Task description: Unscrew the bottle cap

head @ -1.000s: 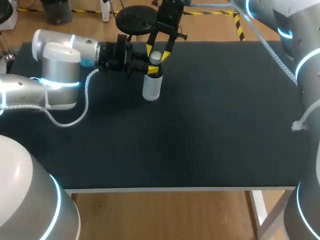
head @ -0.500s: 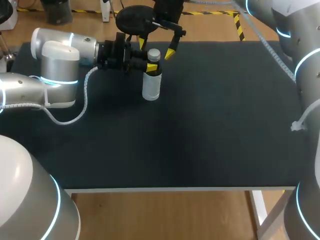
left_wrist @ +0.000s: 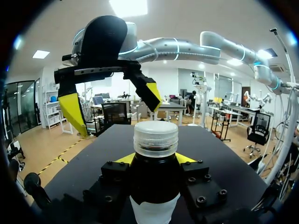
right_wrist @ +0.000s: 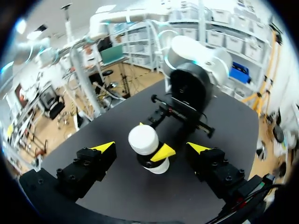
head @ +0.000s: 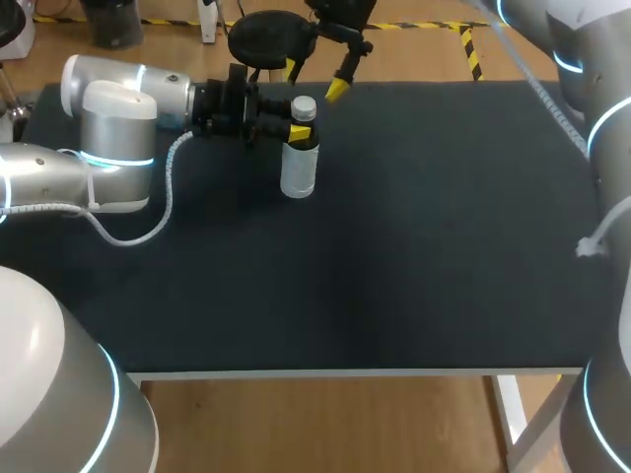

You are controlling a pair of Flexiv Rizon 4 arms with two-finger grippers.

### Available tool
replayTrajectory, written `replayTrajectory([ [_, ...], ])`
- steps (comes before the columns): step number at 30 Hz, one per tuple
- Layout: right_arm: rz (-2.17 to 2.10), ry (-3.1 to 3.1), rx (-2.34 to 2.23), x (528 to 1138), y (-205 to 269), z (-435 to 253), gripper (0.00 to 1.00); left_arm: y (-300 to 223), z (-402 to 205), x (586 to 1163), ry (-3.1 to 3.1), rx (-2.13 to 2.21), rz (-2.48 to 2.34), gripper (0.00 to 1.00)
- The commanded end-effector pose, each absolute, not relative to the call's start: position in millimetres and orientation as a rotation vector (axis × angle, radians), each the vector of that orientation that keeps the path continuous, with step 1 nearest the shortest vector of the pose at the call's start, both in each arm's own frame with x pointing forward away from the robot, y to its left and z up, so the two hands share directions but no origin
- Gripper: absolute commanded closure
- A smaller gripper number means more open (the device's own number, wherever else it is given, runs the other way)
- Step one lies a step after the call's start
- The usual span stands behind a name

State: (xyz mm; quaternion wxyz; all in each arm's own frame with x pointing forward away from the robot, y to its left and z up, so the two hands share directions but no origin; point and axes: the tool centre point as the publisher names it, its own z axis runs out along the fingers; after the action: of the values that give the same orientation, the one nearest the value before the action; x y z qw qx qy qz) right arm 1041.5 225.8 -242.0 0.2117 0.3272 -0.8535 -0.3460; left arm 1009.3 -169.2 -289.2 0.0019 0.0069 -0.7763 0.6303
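Black table mat point(head: 414, 246), one bottle point(head: 299, 172) standing upright on it, nothing else in play.

Status for you:
- The left gripper point(head: 296, 133) comes in from the side and is clamped on the bottle's neck. A yellow tip sits on each flank, just under the cap point(left_wrist: 155, 138). The bottle is held steady and upright.
- The right gripper point(head: 314, 81) hangs above the cap with its fingers spread wide. The cap sits below and roughly between them, clear of both tips. No contact shows in either wrist view.
- The cap is on the bottle and looks seated square. You can't tell from these views whether it's been loosened at all; no gap shows at the thread line.

My read: the hold is done, the unscrew isn't. What's left is to bring the right gripper down over the cap, close on it, twist it off and lift it clear. Treat it as early to mid task.

Labels: there's a pale band low on the body, under the left gripper's fingers, and the bottle is dark above it. The cap is whitish and ribbed. No brand or print is legible on either.
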Motion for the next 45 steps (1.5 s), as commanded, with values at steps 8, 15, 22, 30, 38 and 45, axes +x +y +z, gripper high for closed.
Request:
replayTrajectory([
  [8,-1.194,-3.046,-0.816,1015.5,220.2,-266.6,0.0,-168.9,-289.8,1010.6,-2.433,0.018,1.973,1.0],
  [15,-1.222,-3.106,-0.876,1013.6,210.5,-261.9,0.0,-168.9,-289.8,1010.6,-2.433,0.018,1.973,1.0],
  [22,-1.201,-3.197,-0.895,1008.1,207.0,-258.4,0.0,-168.9,-289.8,1010.6,-2.433,0.018,1.973,1.0],
  [30,-1.188,-3.283,-0.848,1005.7,208.7,-264.4,0.0,-168.9,-289.8,1010.6,-2.433,0.018,1.973,1.0],
  [38,-1.197,-3.368,-0.755,1008.7,212.2,-263.9,0.0,-168.9,-289.8,1010.6,-2.433,0.018,1.973,1.0],
  [45,-1.207,-3.403,-0.618,1014.1,213.1,-259.3,0.0,-168.9,-289.8,1010.6,-2.433,0.018,1.973,1.0],
])
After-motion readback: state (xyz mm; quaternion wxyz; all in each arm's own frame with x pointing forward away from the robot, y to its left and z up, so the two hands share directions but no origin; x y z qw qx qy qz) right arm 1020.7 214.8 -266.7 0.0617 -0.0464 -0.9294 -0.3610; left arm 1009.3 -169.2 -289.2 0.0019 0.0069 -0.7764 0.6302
